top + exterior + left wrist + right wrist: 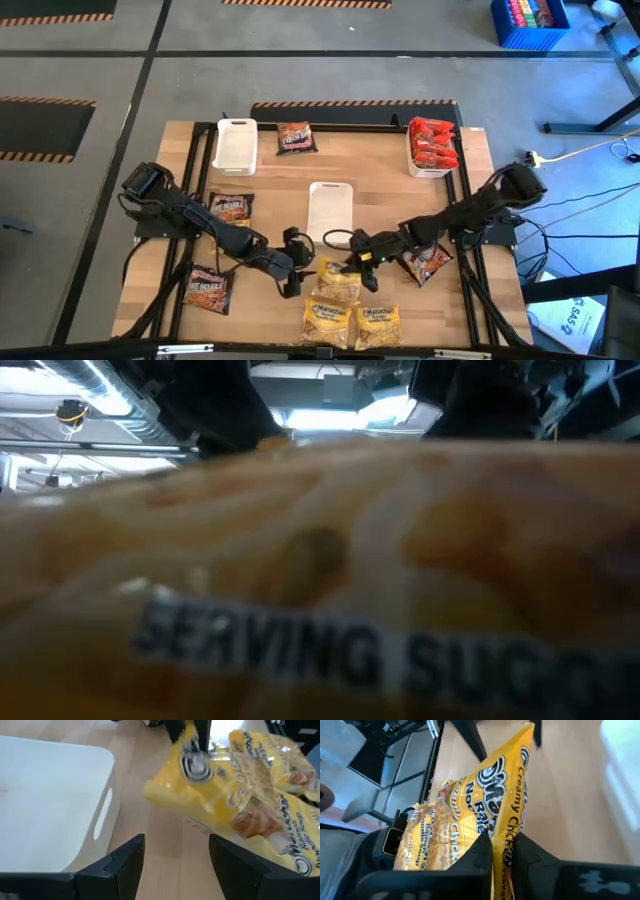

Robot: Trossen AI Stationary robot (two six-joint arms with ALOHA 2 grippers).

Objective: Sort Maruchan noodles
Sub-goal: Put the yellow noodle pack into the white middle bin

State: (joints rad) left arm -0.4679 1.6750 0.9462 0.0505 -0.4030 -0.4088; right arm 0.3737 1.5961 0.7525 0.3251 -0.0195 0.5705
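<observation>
My right gripper (360,268) is shut on the edge of a yellow Maruchan noodle packet (495,805) and holds it tilted just above the wood, near the table's front middle. In the left wrist view that packet (235,800) hangs from the right arm's fingers (194,750). Just left of it, my left gripper (292,278) stands open with nothing between its fingers (127,862). Two more yellow packets (350,322) lie at the front edge. Dark packets (425,262) lie at the left (230,208), the front left (207,288), the back (296,137) and under the right arm.
An empty white tray (330,228) sits mid-table behind the grippers, another (235,148) at the back left. The white tray at the back right (418,170) holds red packets (432,142). A yellow packet (320,590) fills the low view. A blue crate (528,25) stands off the table.
</observation>
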